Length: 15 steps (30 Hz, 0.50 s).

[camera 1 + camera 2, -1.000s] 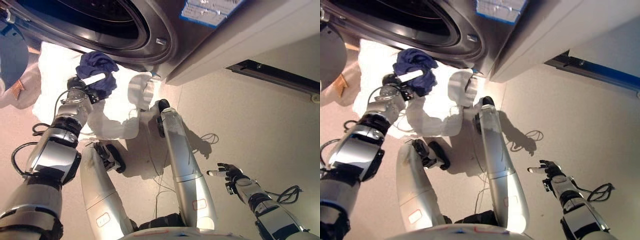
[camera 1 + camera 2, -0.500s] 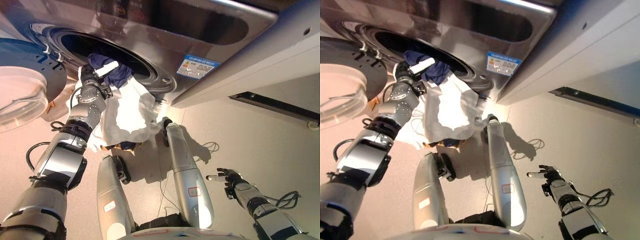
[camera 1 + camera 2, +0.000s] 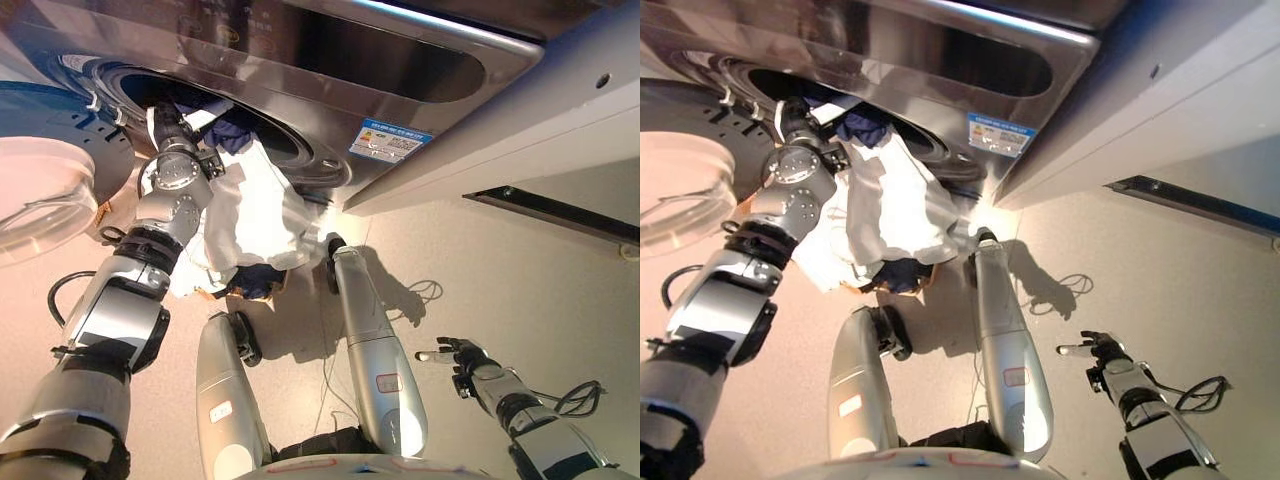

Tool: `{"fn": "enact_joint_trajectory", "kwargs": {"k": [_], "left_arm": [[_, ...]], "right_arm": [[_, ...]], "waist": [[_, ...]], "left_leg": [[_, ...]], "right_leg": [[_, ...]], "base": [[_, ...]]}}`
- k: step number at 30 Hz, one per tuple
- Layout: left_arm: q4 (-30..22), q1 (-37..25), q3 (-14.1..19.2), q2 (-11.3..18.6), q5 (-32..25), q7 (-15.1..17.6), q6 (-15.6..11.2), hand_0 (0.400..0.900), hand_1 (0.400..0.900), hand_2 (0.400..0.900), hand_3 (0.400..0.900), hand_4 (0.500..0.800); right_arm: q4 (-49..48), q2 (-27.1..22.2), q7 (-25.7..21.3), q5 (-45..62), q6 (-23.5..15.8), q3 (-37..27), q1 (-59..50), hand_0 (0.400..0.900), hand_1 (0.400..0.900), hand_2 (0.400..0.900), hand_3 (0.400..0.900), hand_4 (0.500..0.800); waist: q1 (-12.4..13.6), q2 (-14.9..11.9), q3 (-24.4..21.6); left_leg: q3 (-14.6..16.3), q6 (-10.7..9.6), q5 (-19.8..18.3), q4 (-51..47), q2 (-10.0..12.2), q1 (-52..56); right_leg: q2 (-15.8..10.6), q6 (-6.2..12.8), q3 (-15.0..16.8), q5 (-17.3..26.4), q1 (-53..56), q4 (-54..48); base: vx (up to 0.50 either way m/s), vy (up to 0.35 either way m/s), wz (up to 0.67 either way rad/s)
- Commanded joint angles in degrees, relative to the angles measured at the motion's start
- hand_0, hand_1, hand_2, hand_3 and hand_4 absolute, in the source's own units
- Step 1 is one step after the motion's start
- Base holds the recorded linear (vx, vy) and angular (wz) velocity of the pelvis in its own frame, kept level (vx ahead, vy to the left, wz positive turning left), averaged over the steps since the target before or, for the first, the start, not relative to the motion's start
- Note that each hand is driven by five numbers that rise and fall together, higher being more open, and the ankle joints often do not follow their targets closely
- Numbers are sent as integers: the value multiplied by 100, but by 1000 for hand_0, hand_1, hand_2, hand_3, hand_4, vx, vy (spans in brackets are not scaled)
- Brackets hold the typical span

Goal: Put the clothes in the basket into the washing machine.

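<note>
My left hand (image 3: 183, 118) is at the mouth of the washing machine drum (image 3: 150, 85), shut on a dark blue garment (image 3: 228, 130) that it holds at the opening. A white cloth (image 3: 255, 215) hangs from the drum's lip down over the front of the machine. Under its lower edge a dark blue piece of clothing (image 3: 250, 282) shows above the floor. The basket itself is mostly hidden behind the cloth. My right hand (image 3: 455, 355) is low at the right, open and empty above the floor.
The washing machine's round door (image 3: 45, 185) stands open at the left, its glass bowl facing me. The machine's silver front panel (image 3: 330, 55) fills the top. A white cabinet (image 3: 560, 110) stands to the right of it.
My left hand has pushed the dark blue garment further up into the drum opening. The white cloth has shifted with it. The right hand has stayed still.
</note>
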Motion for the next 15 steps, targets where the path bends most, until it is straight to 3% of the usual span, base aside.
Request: {"fn": "enact_joint_trajectory", "kwargs": {"k": [1,5,15], "left_arm": [[-541,-880,-235,573,2,83,-385,900,900,900,900,800],[-410,-1096,-391,617,-185,135,-326,900,900,900,900,800],[-294,-1115,-376,554,-294,83,-293,900,900,900,900,800]], "right_arm": [[341,-413,-88,122,184,-41,703,900,900,900,900,800],[343,-428,-60,134,129,-35,710,900,900,900,900,800],[321,-368,-51,143,-4,86,662,900,900,900,900,800]], "waist": [[-153,124,-618],[-184,84,-561],[-158,88,-580]], "left_leg": [[145,1064,342,-368,-164,263],[159,1041,351,-329,-140,173],[212,994,428,-482,-144,171]], "right_leg": [[-30,111,169,491,117,-416],[0,125,169,517,82,-451],[-9,126,176,582,152,-631]], "base": [[-35,-1,-4],[-42,4,-3],[-17,12,1]]}}
